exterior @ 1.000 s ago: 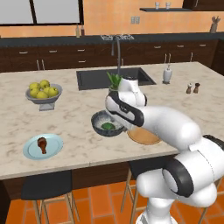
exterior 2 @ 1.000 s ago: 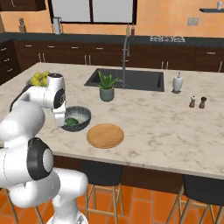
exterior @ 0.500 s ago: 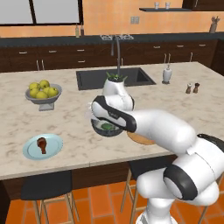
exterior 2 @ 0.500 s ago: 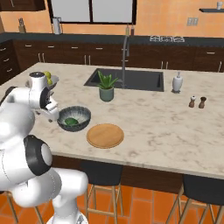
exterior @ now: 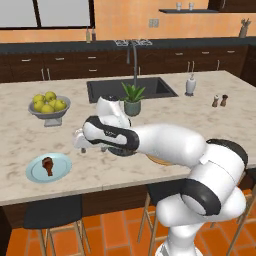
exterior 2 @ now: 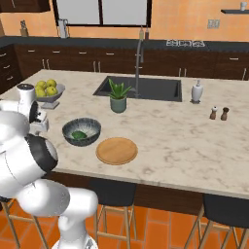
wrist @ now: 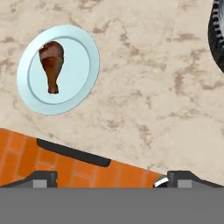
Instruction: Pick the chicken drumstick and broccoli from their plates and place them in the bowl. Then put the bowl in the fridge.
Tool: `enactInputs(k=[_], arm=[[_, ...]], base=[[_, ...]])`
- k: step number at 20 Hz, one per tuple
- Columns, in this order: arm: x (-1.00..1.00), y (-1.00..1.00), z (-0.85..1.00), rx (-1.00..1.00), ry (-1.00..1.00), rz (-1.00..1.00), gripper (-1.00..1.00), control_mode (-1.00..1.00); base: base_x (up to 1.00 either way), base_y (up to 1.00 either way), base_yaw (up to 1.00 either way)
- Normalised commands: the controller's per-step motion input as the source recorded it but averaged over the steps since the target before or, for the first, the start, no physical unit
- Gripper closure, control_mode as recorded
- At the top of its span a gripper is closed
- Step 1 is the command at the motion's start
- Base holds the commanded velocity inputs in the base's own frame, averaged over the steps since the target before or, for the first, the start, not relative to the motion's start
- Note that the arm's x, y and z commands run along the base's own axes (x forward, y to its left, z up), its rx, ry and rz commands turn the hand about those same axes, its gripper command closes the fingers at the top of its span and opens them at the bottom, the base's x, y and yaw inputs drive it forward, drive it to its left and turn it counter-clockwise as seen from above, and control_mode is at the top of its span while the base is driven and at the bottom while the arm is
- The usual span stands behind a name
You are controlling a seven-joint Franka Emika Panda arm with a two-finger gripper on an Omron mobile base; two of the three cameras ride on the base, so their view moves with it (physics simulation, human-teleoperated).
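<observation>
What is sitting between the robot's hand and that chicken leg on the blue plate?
Nothing visible. Bare marble counter lies between the open end effector and the chicken drumstick, which lies alone on the pale blue plate.

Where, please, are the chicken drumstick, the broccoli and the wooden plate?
chicken drumstick (wrist: pixel 51 63), hand view, on its meaty middle.
broccoli (exterior 2: pixel 79 135), right base view, on the floret's top, inside the bowl.
wooden plate (exterior 2: pixel 116 151), right base view, on its bare centre.
</observation>
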Motion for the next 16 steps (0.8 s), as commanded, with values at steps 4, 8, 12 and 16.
enactInputs(k=[4, 8, 12, 16], arm=[[0.0, 1.0, 0.0, -0.23, 0.0, 0.02, -1.0, -1.0], [0.02, 0.95, -0.17, -0.09, 0.0, 0.0, -1.0, -1.0], [0.13, 0.73, -0.22, 0.0, 0.0, 0.0, -1.0, -1.0], [0.38, 0.6, -0.22, -0.04, 0.01, -0.05, -1.0, -1.0]], base=[[0.0, 0.0, 0.0], [0.0, 0.0, 0.0], [0.0, 0.0, 0.0], [0.0, 0.0, 0.0]])
